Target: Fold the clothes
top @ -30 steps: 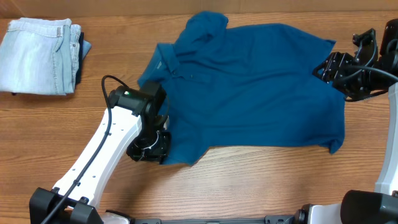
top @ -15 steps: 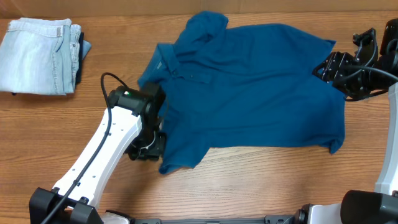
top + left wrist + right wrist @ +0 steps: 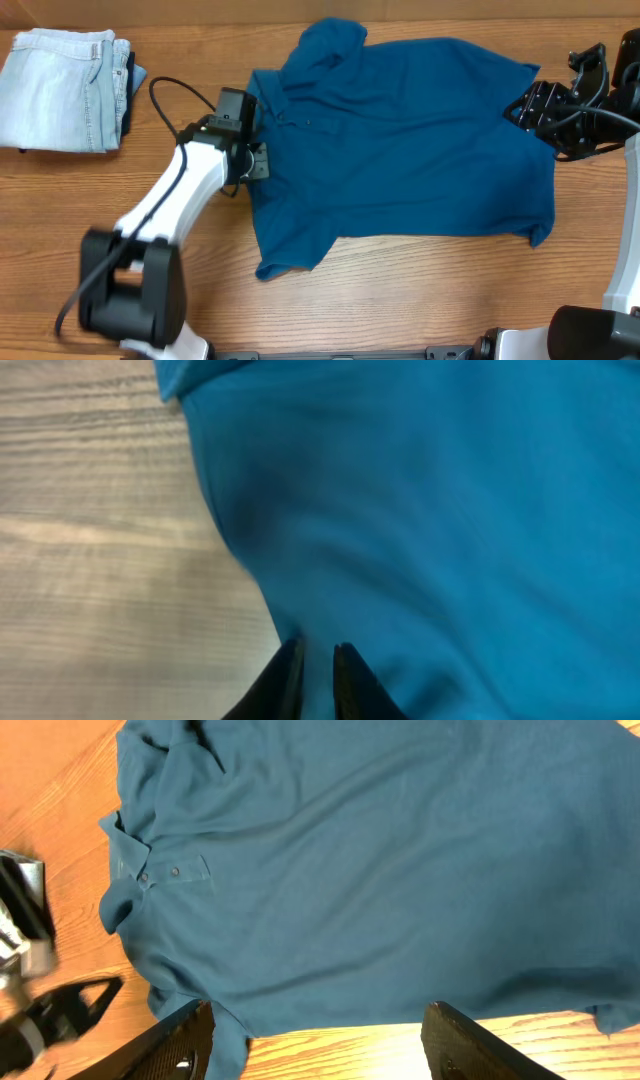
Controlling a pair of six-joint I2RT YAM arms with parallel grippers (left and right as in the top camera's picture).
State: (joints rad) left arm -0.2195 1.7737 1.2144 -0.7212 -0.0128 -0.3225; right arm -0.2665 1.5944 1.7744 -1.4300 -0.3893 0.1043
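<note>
The teal polo shirt [image 3: 400, 140] lies spread flat in the middle of the surface [image 3: 400, 300]. Its long axis runs side to side, with the collar [image 3: 262, 100] toward the robot's left and the hem out to the right. The left hand [image 3: 258, 162] is right at the shirt's collar-end edge, just below the collar. Its fingers stand close together with only a slit between them, and the wrist view is too blurred to tell whether fabric is pinched in there. Over on the other side, the right hand [image 3: 527, 108] hovers at the hem end with its fingers spread wide and nothing between them. So each hand has its own end, and the near sleeve [image 3: 285, 250] falls to the left arm. The likely fold brings that near side across toward the far side. The folded jeans [image 3: 60, 90] sit well apart in the far left corner.
</note>
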